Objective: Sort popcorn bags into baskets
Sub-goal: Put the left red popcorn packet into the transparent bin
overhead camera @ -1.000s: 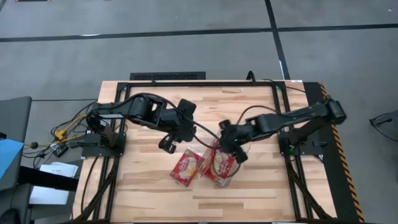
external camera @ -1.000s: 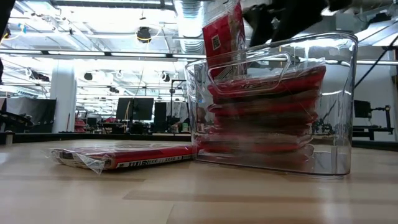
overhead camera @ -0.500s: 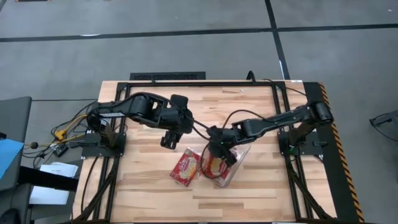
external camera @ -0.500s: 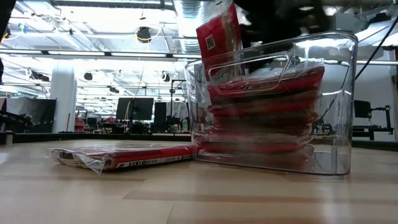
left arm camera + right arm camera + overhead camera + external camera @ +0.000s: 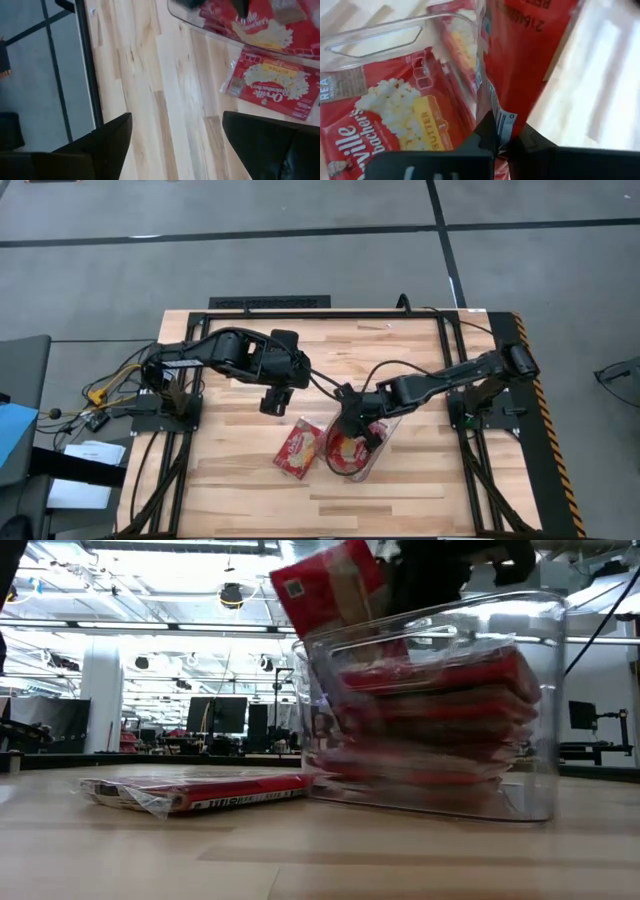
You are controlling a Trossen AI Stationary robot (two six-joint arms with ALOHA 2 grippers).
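A clear basket (image 5: 358, 448) near the table's middle holds several stacked red popcorn bags (image 5: 430, 710). One more bag (image 5: 325, 585) stands tilted at the basket's left wall, its upper end above the rim. My right gripper (image 5: 346, 420) is shut on it. Another bag (image 5: 297, 450) lies flat on the table just left of the basket; the left wrist view shows it too (image 5: 275, 87). My left gripper (image 5: 272, 402) hangs open over bare wood, beyond that loose bag, holding nothing. My right gripper pinches an edge of the tilted bag (image 5: 502, 122) between its two fingers, by the printed barcode strip. It comes from the table's right, slanting down over the basket. The bag leans toward the table's left. Its top (image 5: 300, 585) is above the rim and its lower part is inside the basket.
Black frame rails (image 5: 330, 313) run along the table's far edge and both sides. Cables trail at the left arm's base (image 5: 110, 390). Bare wood (image 5: 230, 480) lies near the front edge and at the left.
My right gripper has gone toward the table's left across the basket and taken hold of the upright bag. That bag has tipped over toward the left, its top now past the basket's wall. The basket has shifted slightly. My left gripper has drawn back a little toward the far edge.
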